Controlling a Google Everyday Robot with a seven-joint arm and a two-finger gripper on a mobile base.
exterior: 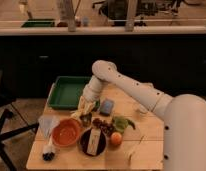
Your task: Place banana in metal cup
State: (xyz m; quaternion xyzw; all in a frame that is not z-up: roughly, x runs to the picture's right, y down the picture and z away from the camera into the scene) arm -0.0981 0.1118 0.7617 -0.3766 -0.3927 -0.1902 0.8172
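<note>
Dim room, wooden desk (146, 145) crowded with items. Toward near edge: dark dish (93, 142), round fruit (116, 139), orange bowl (66, 132) toward near-left corner. Mid-desk: pincer (85, 109) hanging over metal cup (86, 119), grasping banana (82, 108). Banana not yet inside cup; lowering and release remaining. Far-left corner: green tray (66, 91).

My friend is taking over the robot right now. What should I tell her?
Gripper: low over the table's middle, just right of the green tray.
Banana: at the gripper, right above the metal cup.
Metal cup: on the table between the orange bowl and the blue pad.
Done: banana brought to the cup.
Left: get it in the cup, let go, pull away.
</note>
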